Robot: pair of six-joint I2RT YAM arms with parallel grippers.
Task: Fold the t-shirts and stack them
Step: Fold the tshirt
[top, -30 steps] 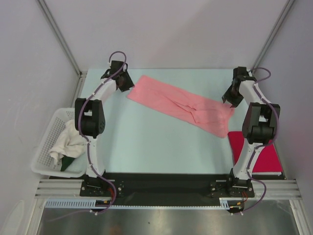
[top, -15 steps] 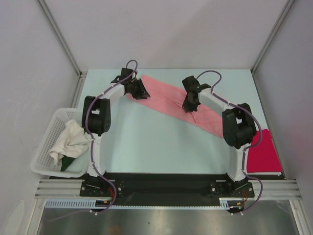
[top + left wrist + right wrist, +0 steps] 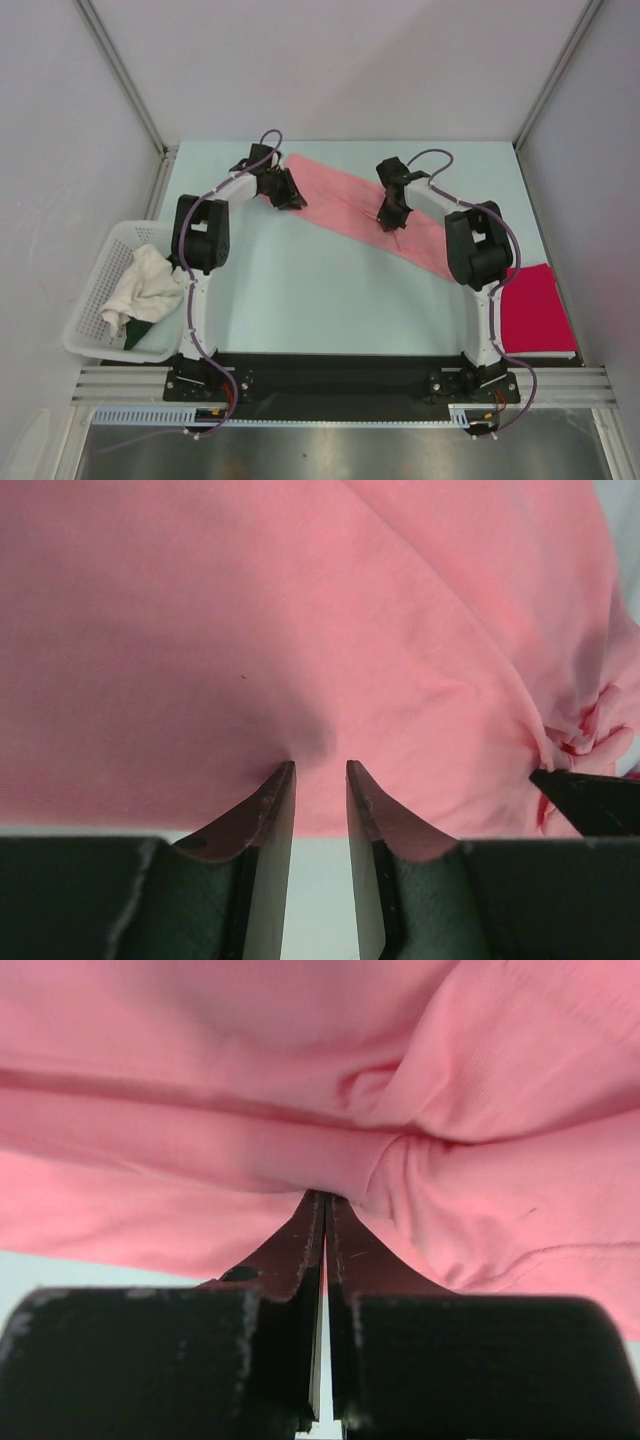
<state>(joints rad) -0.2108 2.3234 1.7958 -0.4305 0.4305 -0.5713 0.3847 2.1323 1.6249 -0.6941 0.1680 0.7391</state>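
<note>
While your right gripper (image 3: pixel 325 1198) pinches a mid-shirt crease of the pink t-shirt (image 3: pixel 335 190), spread slantwise across the table (image 3: pixel 300 290), your left gripper (image 3: pixel 320 768), jaws narrowly parted over its hem, may miss and leave the fold lopsided.

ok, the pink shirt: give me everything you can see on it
The salmon-pink t-shirt is soft matte cloth, plain, no print visible. It lies on the pale table as a long narrow band, diagonal from far left to near right, creased, with a bunched pucker mid-length. The right gripper is shut, jaws pinching that pucker. The left gripper sits at the band's far-left end, jaws slightly apart, tips at the cloth edge; grip unclear. The near-right end is hidden behind the right arm.
</note>
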